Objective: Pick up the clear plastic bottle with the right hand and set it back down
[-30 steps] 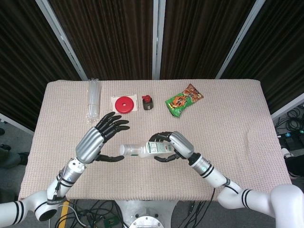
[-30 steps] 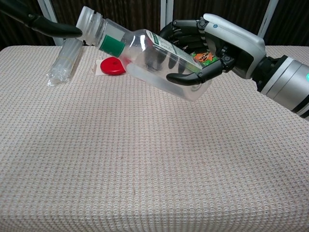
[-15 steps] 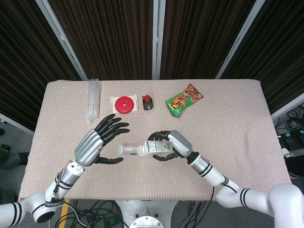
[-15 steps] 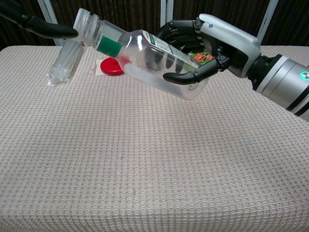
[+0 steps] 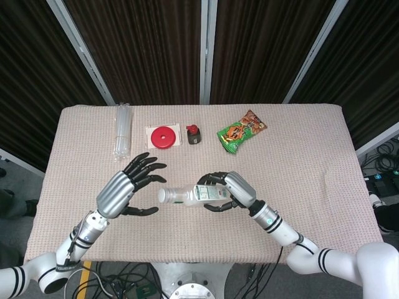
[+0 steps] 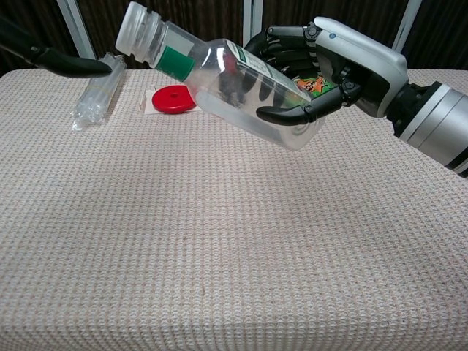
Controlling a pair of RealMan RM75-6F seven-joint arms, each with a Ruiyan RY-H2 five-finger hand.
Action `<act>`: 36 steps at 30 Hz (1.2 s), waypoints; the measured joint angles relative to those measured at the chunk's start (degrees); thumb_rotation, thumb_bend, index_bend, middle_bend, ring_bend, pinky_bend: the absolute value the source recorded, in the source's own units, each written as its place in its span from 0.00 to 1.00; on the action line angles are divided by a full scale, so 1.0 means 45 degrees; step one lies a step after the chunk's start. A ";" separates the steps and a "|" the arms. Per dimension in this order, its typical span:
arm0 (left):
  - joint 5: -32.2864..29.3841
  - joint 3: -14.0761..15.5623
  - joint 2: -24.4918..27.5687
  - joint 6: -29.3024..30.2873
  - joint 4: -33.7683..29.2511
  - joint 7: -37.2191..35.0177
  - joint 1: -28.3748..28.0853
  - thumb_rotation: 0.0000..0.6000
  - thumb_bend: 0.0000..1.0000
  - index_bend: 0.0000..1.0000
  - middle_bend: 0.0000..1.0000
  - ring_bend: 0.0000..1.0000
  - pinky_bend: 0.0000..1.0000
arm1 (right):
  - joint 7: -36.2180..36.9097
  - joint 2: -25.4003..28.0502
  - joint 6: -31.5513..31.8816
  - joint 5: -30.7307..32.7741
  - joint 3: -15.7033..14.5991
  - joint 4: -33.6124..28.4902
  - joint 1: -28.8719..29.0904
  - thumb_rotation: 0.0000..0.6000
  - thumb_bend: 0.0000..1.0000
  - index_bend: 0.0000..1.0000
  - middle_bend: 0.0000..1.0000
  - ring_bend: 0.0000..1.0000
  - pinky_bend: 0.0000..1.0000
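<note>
Gripping one clear plastic bottle [image 5: 190,195] in mid-air, the robot's right hand [image 5: 232,190] was seen from the head camera with its dark fingers curled around the labelled lower half, the bottle lying nearly level above the front middle of the desk [image 5: 299,156] and its mouth pointing toward the left hand [image 5: 124,189]. That left hand held nothing, its fingers spread wide, its fingertips just beside the bottle's mouth. Along the far edge lay one clear bundle of tubes [image 5: 122,131], one red disc [image 5: 165,136] on a white card, one small dark bottle with a red cap [image 5: 193,133] and one green snack bag [image 5: 241,131], all well apart from both hands. Against the frame half a second before, the bottle and right hand had shifted slightly to the right, and the left hand slightly nearer the camera.

From the chest camera, the same bottle [image 6: 219,77] hung tilted, mouth high at the left and base low at the right, clear of the desk [image 6: 219,241]. The right hand [image 6: 333,69] wrapped its base end, thumb under and fingers over. Only a dark fingertip of the left hand [image 6: 66,64] showed. The bundle of tubes [image 6: 96,99], red disc [image 6: 172,99] and a corner of the snack bag [image 6: 316,85] lay behind. Since the earlier frame the bottle had shifted slightly to the right.
</note>
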 measured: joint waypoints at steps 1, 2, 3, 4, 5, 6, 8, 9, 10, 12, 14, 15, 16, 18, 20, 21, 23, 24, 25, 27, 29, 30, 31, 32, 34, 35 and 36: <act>0.0011 0.0011 0.0001 -0.0017 -0.0007 0.0002 -0.0006 1.00 0.18 0.33 0.15 0.07 0.04 | 0.0005 -0.0004 0.0003 0.0003 0.0002 -0.0002 -0.0002 1.00 0.42 0.62 0.55 0.43 0.52; 0.0017 0.0020 0.0002 -0.0048 -0.0011 0.0005 -0.0017 1.00 0.19 0.33 0.15 0.07 0.04 | 0.0008 -0.0007 -0.0002 0.0000 0.0002 -0.0008 0.0000 1.00 0.42 0.62 0.55 0.43 0.52; 0.0017 0.0024 0.0005 -0.0076 -0.0012 0.0016 -0.0027 1.00 0.21 0.33 0.15 0.07 0.04 | 0.0008 -0.0008 -0.0005 -0.0006 -0.0001 -0.0014 0.0004 1.00 0.42 0.62 0.55 0.43 0.52; 0.0010 0.0021 0.0005 -0.0100 -0.0015 0.0030 -0.0038 1.00 0.22 0.33 0.15 0.07 0.04 | 0.0007 -0.0008 -0.0006 -0.0013 -0.0002 -0.0018 0.0007 1.00 0.42 0.62 0.55 0.43 0.52; 0.0000 0.0014 0.0005 -0.0129 -0.0023 0.0042 -0.0055 1.00 0.23 0.33 0.15 0.07 0.04 | 0.0002 -0.0009 -0.0006 -0.0027 -0.0004 -0.0029 0.0014 1.00 0.42 0.62 0.55 0.43 0.52; -0.0005 0.0008 0.0008 -0.0146 -0.0033 0.0046 -0.0067 1.00 0.24 0.33 0.15 0.07 0.04 | -0.0005 -0.0010 -0.0006 -0.0032 -0.0003 -0.0037 0.0019 1.00 0.42 0.62 0.55 0.43 0.52; 0.0000 0.0005 0.0020 -0.0166 -0.0039 0.0071 -0.0079 1.00 0.26 0.33 0.15 0.07 0.04 | -0.0018 -0.0013 -0.0011 -0.0025 0.0011 -0.0045 0.0025 1.00 0.42 0.62 0.55 0.43 0.52; 0.0003 0.0007 0.0030 -0.0183 -0.0046 0.0078 -0.0086 1.00 0.26 0.33 0.15 0.07 0.04 | -0.0019 -0.0014 -0.0017 -0.0015 0.0019 -0.0045 0.0027 1.00 0.42 0.62 0.55 0.43 0.52; 0.0005 0.0010 0.0041 -0.0195 -0.0056 0.0080 -0.0092 1.00 0.27 0.34 0.15 0.07 0.04 | -0.0018 -0.0015 -0.0028 -0.0005 0.0026 -0.0041 0.0030 1.00 0.42 0.62 0.55 0.43 0.52; 0.0015 0.0018 0.0052 -0.0197 -0.0070 0.0080 -0.0093 1.00 0.29 0.35 0.15 0.07 0.04 | -0.0014 -0.0018 -0.0026 0.0004 0.0025 -0.0034 0.0022 1.00 0.42 0.62 0.55 0.43 0.53; 0.0030 0.0021 0.0042 -0.0181 -0.0075 0.0076 -0.0091 1.00 0.30 0.35 0.15 0.07 0.04 | -0.0006 -0.0022 -0.0036 0.0014 0.0028 -0.0023 0.0022 1.00 0.42 0.62 0.55 0.43 0.53; 0.0037 0.0019 0.0031 -0.0171 -0.0076 0.0075 -0.0092 1.00 0.30 0.35 0.15 0.07 0.04 | -0.0001 -0.0025 -0.0039 0.0015 0.0029 -0.0020 0.0024 1.00 0.42 0.62 0.55 0.43 0.53; 0.0045 0.0017 0.0016 -0.0166 -0.0076 0.0076 -0.0094 1.00 0.30 0.35 0.15 0.07 0.04 | 0.0005 -0.0028 -0.0037 0.0015 0.0032 -0.0021 0.0025 1.00 0.42 0.62 0.55 0.43 0.53; 0.0064 0.0014 -0.0024 -0.0163 -0.0073 0.0079 -0.0105 1.00 0.29 0.36 0.15 0.07 0.04 | 0.0022 -0.0039 -0.0023 0.0007 0.0038 -0.0018 0.0029 1.00 0.42 0.62 0.55 0.43 0.53; 0.0073 0.0002 -0.0080 -0.0144 -0.0055 0.0082 -0.0113 1.00 0.29 0.37 0.15 0.07 0.04 | 0.0033 -0.0048 -0.0013 0.0003 0.0049 -0.0019 0.0034 1.00 0.42 0.62 0.55 0.43 0.53; 0.0071 -0.0009 -0.0107 -0.0128 -0.0046 0.0083 -0.0113 1.00 0.29 0.37 0.15 0.07 0.04 | 0.0033 -0.0053 -0.0015 0.0006 0.0055 -0.0019 0.0038 1.00 0.42 0.62 0.55 0.43 0.53; 0.0075 -0.0037 -0.0177 -0.0062 -0.0023 0.0047 -0.0112 1.00 0.29 0.38 0.15 0.07 0.04 | 0.0038 -0.0062 -0.0017 0.0017 0.0065 -0.0018 0.0039 1.00 0.42 0.62 0.55 0.43 0.53; 0.0085 -0.0047 -0.0212 -0.0028 -0.0002 0.0019 -0.0112 1.00 0.29 0.39 0.15 0.07 0.04 | 0.0044 -0.0064 -0.0009 0.0016 0.0052 -0.0018 0.0026 1.00 0.42 0.62 0.55 0.43 0.53; 0.0096 -0.0054 -0.0241 -0.0003 0.0025 0.0005 -0.0113 1.00 0.29 0.39 0.15 0.07 0.04 | 0.0056 -0.0069 -0.0004 0.0019 0.0047 -0.0018 0.0020 1.00 0.42 0.62 0.55 0.43 0.53; 0.0107 -0.0064 -0.0293 0.0011 0.0075 -0.0004 -0.0121 1.00 0.29 0.39 0.15 0.07 0.04 | 0.0083 -0.0083 0.0009 0.0020 0.0051 -0.0015 0.0017 1.00 0.42 0.62 0.55 0.43 0.53; 0.0101 -0.0061 -0.0313 -0.0004 0.0086 -0.0033 -0.0132 1.00 0.29 0.39 0.15 0.07 0.04 | 0.0091 -0.0098 0.0026 0.0014 0.0061 -0.0007 0.0017 1.00 0.42 0.62 0.55 0.43 0.53; 0.0096 -0.0062 -0.0320 -0.0016 0.0092 -0.0039 -0.0140 1.00 0.29 0.39 0.15 0.07 0.04 | 0.0100 -0.0103 0.0035 0.0016 0.0061 -0.0003 0.0013 1.00 0.42 0.62 0.55 0.43 0.53; 0.0092 -0.0063 -0.0329 -0.0028 0.0100 -0.0039 -0.0148 1.00 0.29 0.39 0.15 0.07 0.04 | 0.0110 -0.0109 0.0039 0.0022 0.0068 -0.0001 0.0012 1.00 0.42 0.62 0.55 0.43 0.53; 0.0086 -0.0066 -0.0344 -0.0031 0.0114 -0.0043 -0.0154 1.00 0.29 0.39 0.15 0.07 0.04 | 0.0124 -0.0116 0.0035 0.0025 0.0074 0.0001 0.0017 1.00 0.42 0.62 0.55 0.43 0.53; 0.0067 -0.0077 -0.0367 -0.0037 0.0133 -0.0057 -0.0164 1.00 0.29 0.39 0.15 0.07 0.04 | 0.0131 -0.0120 0.0042 0.0016 0.0075 0.0001 0.0020 1.00 0.42 0.62 0.55 0.43 0.53; 0.0059 -0.0088 -0.0380 -0.0032 0.0140 -0.0066 -0.0169 1.00 0.29 0.39 0.15 0.07 0.04 | 0.0137 -0.0126 0.0050 0.0009 0.0075 0.0000 0.0021 1.00 0.42 0.62 0.55 0.43 0.53; 0.0058 -0.0091 -0.0388 -0.0026 0.0143 -0.0071 -0.0171 1.00 0.29 0.39 0.15 0.07 0.04 | 0.0148 -0.0127 0.0055 0.0005 0.0073 -0.0001 0.0020 1.00 0.42 0.63 0.55 0.43 0.53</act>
